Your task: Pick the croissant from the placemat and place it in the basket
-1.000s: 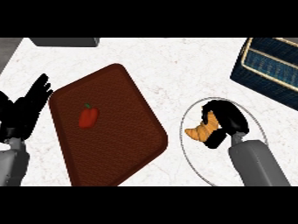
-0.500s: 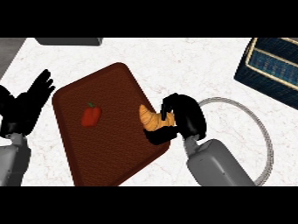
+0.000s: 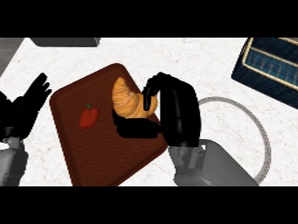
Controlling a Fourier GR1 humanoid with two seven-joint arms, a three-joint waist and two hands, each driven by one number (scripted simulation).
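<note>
A golden croissant (image 3: 126, 101) is held over the brown tray (image 3: 99, 148), and my right hand (image 3: 174, 111) is curled round it, thumb below it and fingers arched over its right side. The dark blue basket (image 3: 277, 70) with a tan rim sits at the far right, well away from the hand. My left hand (image 3: 19, 109) rests open at the left edge, fingers up.
A small red pepper (image 3: 88, 117) lies on the brown tray left of the croissant. A round placemat (image 3: 258, 131) sits partly hidden behind my right forearm. A grey object (image 3: 66, 41) shows at the top edge.
My right hand carried the croissant leftward from the round placemat to above the brown tray. The left hand barely moved.
</note>
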